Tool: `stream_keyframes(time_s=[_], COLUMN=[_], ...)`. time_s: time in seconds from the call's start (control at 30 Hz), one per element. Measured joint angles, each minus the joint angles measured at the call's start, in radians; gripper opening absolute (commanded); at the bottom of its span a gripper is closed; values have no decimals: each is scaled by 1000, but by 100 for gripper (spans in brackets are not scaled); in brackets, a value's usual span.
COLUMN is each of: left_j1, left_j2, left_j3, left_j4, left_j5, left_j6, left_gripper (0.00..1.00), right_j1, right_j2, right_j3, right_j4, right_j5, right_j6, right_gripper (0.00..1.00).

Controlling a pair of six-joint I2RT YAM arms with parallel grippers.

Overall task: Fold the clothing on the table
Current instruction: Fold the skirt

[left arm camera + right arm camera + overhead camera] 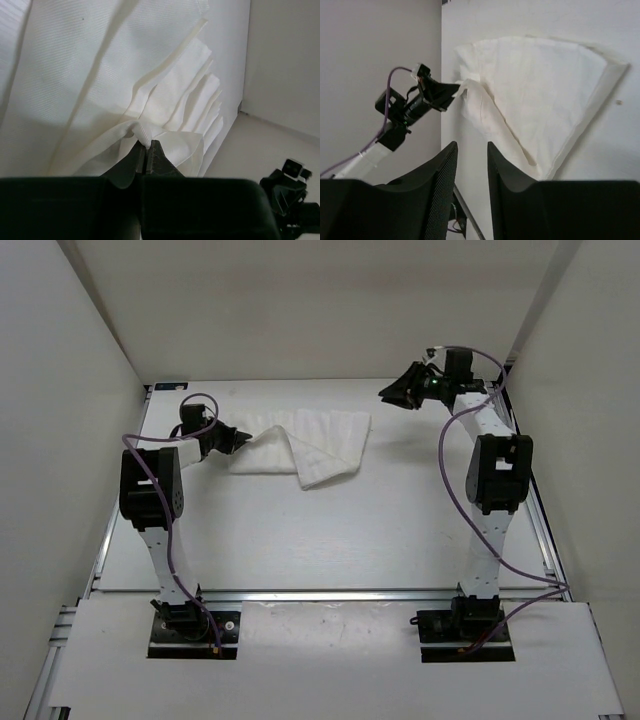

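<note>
Currently a mid-fold state is judged. On the left, the left gripper (pixel 238 439) is seen clamped tight on a bunched edge of the cloth (pixel 318 445). The pinch is confirmed in the left wrist view: a small wad of fabric is caught between the fingertips (pixel 159 162), with pleated layers fanned out beyond it. The cloth is laid on the far half of the table (pixel 350 540), left of centre. Its left end is held at the gripper and its right part lies flat, with one flap doubled over and a point toward the near side. On the right, the right gripper (pixel 395 393) is held raised near the far right corner, well apart from the cloth. In its wrist view the jaws are parted by a moderate gap and nothing is held between them. One fold looks laid down; a second, from the left end, is judged to be in hand. For the next move, the pinched end would need to be carried rightward over the flat part, edges lined up, then let go. The free side may need pinning so the thin fabric is not dragged. No brand, label or writing can be read.
</note>
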Motion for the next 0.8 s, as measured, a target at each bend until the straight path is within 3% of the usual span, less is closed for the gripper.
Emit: stream_keyframes(time_s=[0.07,0.13,0.23,0.8], left_j1=[5,10,4,-47], left_j2=[2,2,2,-143], left_j3=[-6,-19,-52,-219], left_j4=[8,9,14,-7], left_j5=[-12,-19,-35,-70], left_j6=[-7,-8,-4,74], left_gripper=[0,0,0,0], right_j1=[45,86,148,200], right_j2=[-2,-5,26,263], right_j3=[53,61,77,144], right_j4=[-82,-138,-275,-620], right_j5=[28,43,66,190], right_j6=[-72,-130,-198,-356], right_gripper=[33,24,1,0])
